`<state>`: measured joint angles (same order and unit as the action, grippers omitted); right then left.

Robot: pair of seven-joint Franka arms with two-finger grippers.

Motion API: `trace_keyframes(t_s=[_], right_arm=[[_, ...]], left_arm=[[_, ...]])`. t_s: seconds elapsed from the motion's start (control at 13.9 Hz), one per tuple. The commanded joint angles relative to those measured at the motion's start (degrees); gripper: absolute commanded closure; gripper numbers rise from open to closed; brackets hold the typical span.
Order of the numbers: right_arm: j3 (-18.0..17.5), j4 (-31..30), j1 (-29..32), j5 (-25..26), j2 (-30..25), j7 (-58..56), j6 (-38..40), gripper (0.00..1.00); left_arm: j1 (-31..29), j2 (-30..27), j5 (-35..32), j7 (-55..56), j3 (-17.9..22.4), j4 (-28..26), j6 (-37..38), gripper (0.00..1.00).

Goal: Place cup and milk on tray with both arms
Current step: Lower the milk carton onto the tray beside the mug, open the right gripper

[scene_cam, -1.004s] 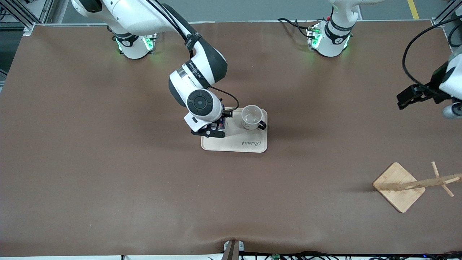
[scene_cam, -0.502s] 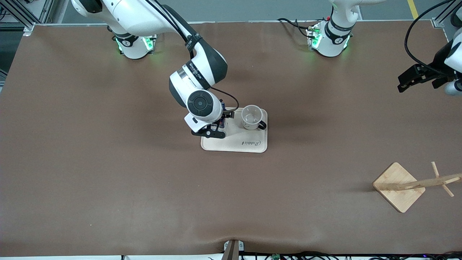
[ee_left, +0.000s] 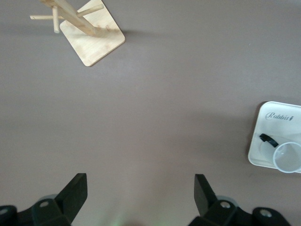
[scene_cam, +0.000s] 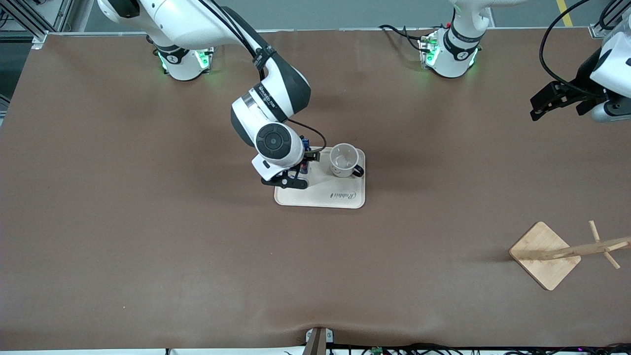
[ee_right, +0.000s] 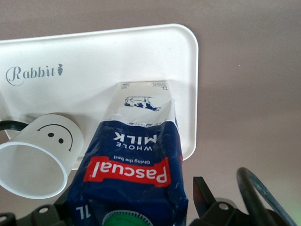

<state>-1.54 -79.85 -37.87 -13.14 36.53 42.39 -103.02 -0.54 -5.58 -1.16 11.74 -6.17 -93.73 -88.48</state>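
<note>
ok so where this one's at: the cup (scene_cam: 343, 159) is already standing upright on the tray (scene_cam: 340, 197), at the end toward the left arm, with its handle pointing that way too. The right gripper (scene_cam: 296, 175) is down over the tray's other end, the one toward the right arm, with its jaws wide open around the upper part of the milk (ee_right: 136, 155). In the right wrist view the carton looks upright with its white base down on the tray surface, just beside the cup and fairly close to the tray's rim, though I can't tell for sure whether the base is fully seated or a hair above. The left gripper (scene_cam: 547, 101) is up in the air over the left arm's end of the table, jaws wide and holding nothing; that arm is still drifting toward the back of the table. There's also a wooden stand (scene_cam: 544, 254) nearer the camera at that end, well apart from everything. My read is we're at the release step for the milk. To do it well I'd make sure the base is flat on the tray before backing off, keep the jaws wide open so neither finger drags the carton sideways into the cup or toward the rim, then lift straight up until clear of the green cap (ee_right: 123, 220) before swinging away. It's a tall, narrow carton, so any sideways nudge could tip it.
</note>
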Motion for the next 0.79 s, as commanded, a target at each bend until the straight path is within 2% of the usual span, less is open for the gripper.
trace_keyframes(t_s=[0.0,0.72], right_arm=[[0.22,1.54,-0.36,-0.40,0.73,1.11,0.28,0.00],[0.31,2.06,0.52,-0.93,-0.14,0.67,0.89,0.00]], left_arm=[[-0.16,-1.62,1.34,1.35,-0.51,-1.45,-0.90,0.00],[-0.07,-1.36,1.42,0.21,-0.42,-1.10,-0.55,0.00]])
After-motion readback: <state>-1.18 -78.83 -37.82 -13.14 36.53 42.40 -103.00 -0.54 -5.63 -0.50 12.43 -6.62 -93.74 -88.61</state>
